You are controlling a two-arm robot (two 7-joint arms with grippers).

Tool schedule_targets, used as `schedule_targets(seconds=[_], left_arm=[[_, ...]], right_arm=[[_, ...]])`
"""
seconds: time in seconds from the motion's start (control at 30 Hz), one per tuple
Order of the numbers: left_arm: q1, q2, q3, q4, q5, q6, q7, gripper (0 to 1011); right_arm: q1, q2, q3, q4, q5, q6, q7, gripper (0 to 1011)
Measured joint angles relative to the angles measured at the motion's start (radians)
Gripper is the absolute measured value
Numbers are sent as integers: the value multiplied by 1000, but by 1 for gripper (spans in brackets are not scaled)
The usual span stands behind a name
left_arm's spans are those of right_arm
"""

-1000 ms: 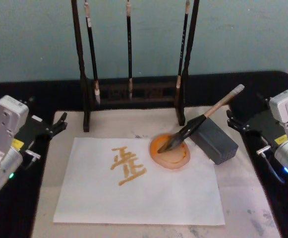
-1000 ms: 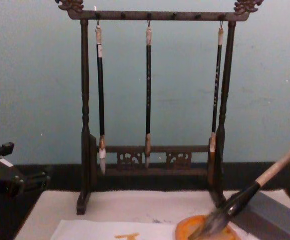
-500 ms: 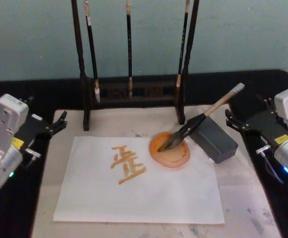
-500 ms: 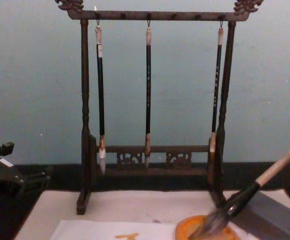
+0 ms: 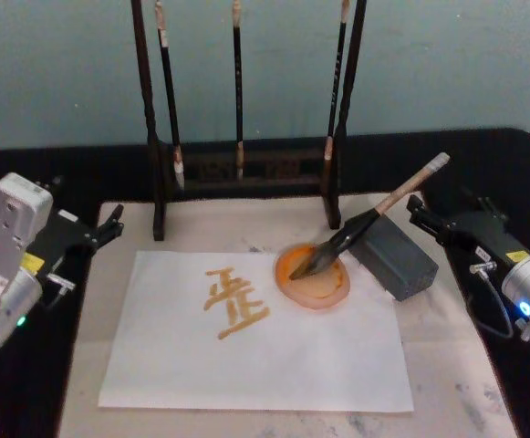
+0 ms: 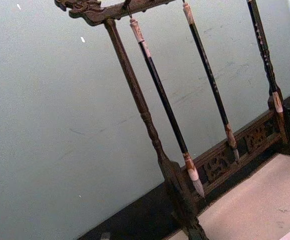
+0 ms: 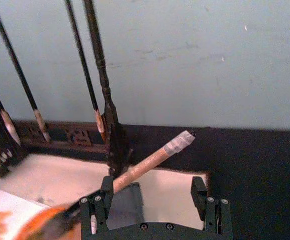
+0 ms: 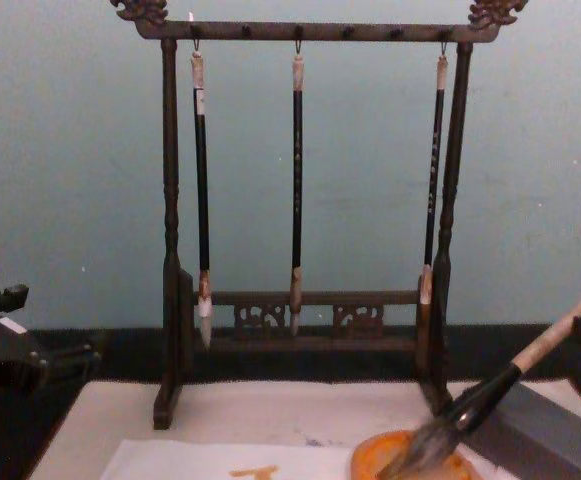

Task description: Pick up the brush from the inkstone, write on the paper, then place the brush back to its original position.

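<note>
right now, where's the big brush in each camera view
head view: the brush lies right of centre, tuft in the orange dish, handle slanting over the grey block.
chest view: bottom right corner, slanting up to the right.
right wrist view: lower centre, pale handle pointing up.
left wrist view: faces the wooden rack, away from the dish.
shared landmark: the rack, standing behind the brush.

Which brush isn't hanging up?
The thick brush: its tuft sits in the orange inkstone, handle leaning on the grey block; the three thin brushes hang from the rack.
</note>
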Motion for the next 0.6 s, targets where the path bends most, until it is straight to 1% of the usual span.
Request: schedule_targets(seconds=[0.03,0.07,0.1,0.13,0.2,0.23,0.27,0.37,0.43,0.47,0.5,0.57,0.6], left_arm=[[0,0,0,0,0,0,0,1010],[0,0,0,0,0,0,0,1010],[0,0,0,0,0,0,0,1010],[0,0,0,0,0,0,0,1010],[0,0,0,0,0,0,0,1010],[0,0,0,0,0,0,0,1010],[0,0,0,0,0,0,0,1010],[0,0,0,0,0,0,0,1010],[0,0,0,0,0,0,0,1010],[0,0,0,0,0,0,0,1010],[0,0,0,0,0,0,0,1010],[0,0,0,0,0,0,0,1010],[0,0,0,0,0,0,0,1010]], right_arm=[[-2,-7,8,-2,15,11,4,1000],[-4,-20,22,-3,49,35,12,1000],[-4,-27,30,-4,65,47,15,1000],[-5,-38,42,-4,90,69,22,1000],[-5,-48,52,-4,113,89,28,1000],[-4,-57,61,-2,133,108,34,1000],[-4,-57,61,-2,133,108,34,1000],[10,-73,76,13,186,153,46,1000],[16,-79,80,21,208,170,47,1000],[22,-85,84,28,234,189,47,1000],[22,-85,84,28,234,189,47,1000],[36,-99,94,43,284,225,43,1000],[40,-103,96,48,295,231,40,1000]])
